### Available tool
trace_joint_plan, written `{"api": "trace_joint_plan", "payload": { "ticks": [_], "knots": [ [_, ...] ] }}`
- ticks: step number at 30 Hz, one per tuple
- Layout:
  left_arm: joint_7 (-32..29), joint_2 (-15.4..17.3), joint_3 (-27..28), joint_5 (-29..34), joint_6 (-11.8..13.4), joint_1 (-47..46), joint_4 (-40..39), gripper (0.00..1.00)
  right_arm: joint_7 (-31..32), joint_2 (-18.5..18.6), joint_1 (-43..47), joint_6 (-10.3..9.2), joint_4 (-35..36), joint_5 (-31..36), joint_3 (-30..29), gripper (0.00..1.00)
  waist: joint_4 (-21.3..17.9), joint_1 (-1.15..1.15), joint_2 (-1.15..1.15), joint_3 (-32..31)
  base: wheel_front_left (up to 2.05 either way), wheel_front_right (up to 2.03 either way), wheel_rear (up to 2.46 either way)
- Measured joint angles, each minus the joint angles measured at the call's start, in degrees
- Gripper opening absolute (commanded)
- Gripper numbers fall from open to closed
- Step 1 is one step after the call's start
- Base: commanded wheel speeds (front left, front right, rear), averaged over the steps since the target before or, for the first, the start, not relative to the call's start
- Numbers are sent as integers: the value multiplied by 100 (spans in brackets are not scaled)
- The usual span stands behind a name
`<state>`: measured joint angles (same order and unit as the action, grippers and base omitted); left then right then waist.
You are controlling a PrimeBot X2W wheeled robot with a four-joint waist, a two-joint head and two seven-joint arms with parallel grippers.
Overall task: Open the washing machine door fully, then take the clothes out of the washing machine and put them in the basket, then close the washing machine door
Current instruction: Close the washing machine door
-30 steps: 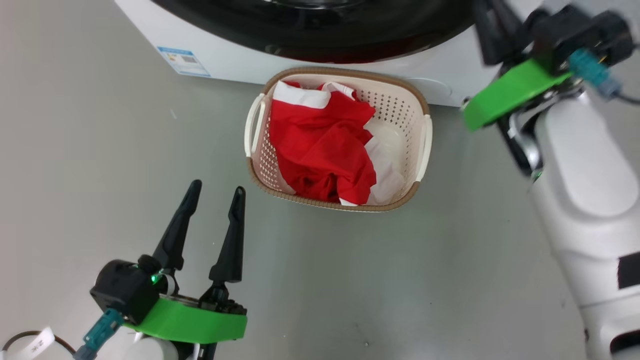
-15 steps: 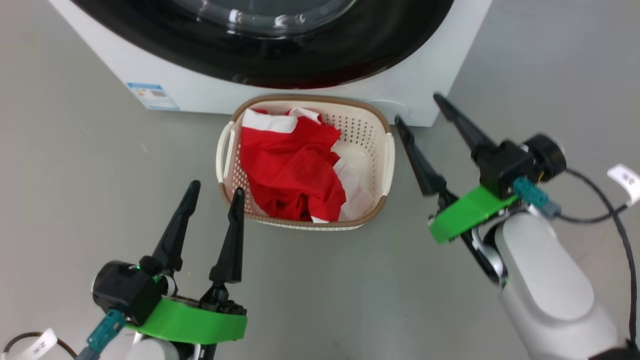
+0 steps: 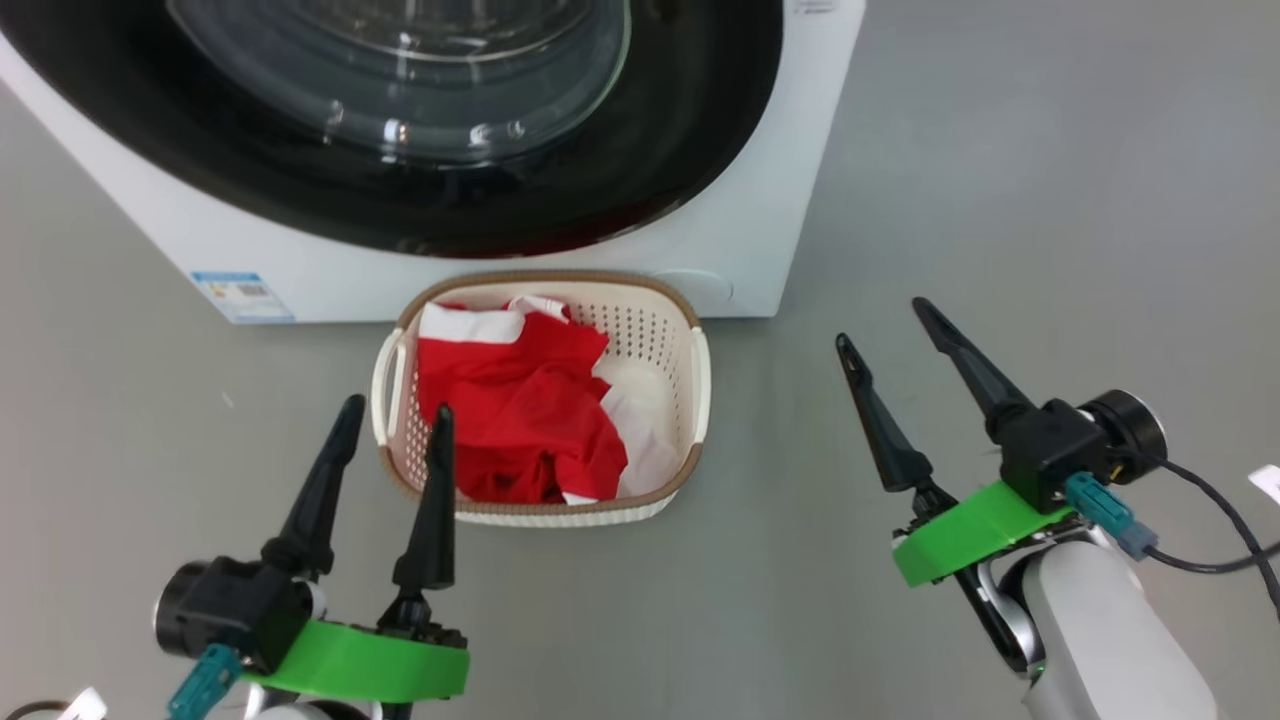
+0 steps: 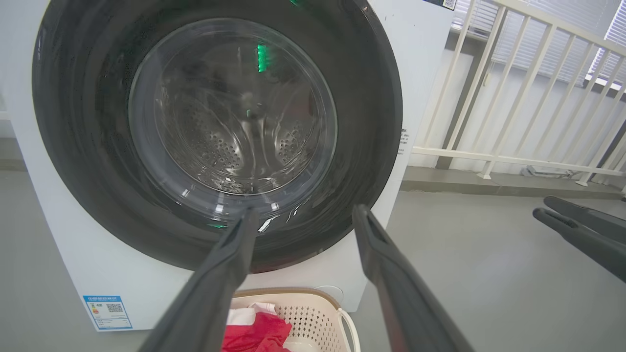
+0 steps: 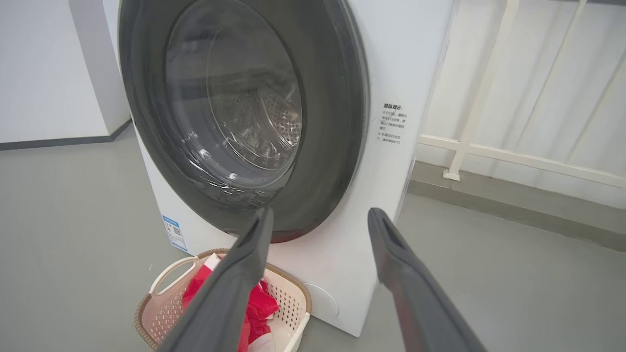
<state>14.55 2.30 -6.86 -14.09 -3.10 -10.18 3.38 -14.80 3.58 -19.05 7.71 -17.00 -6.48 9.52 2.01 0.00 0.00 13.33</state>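
- Left gripper (image 3: 398, 405): jaws stood spread wide, empty, touching nothing, above the floor (image 3: 1000, 150) by the near left corner of the basket (image 3: 700, 370).
- Right gripper (image 3: 882, 321): jaws spread wide, empty, over bare floor well right of the basket.
- Clothes (image 3: 510, 420): lay heaped inside the basket, on the floor against the washing machine (image 3: 500, 270) front.
- Washing machine door (image 3: 690, 130): sat flush with that front.

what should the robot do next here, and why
Probably just pull back and rest: the round black-rimmed glass door looks shut flush on the white washing machine, the red clothes lie in the cream perforated basket, and the left hand and right hand are open, empty.
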Motion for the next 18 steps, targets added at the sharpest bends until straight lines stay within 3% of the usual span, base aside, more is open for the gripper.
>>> {"api": "trace_joint_plan", "payload": {
  "ticks": [18],
  "knots": [
    [0, 9, 290, -12, 60, 654, -36, 100, 1, -52, 1251, 0, 993, 103, -917, 100, -348, 0, 0, -889, 0, 0, 0]
  ]
}}
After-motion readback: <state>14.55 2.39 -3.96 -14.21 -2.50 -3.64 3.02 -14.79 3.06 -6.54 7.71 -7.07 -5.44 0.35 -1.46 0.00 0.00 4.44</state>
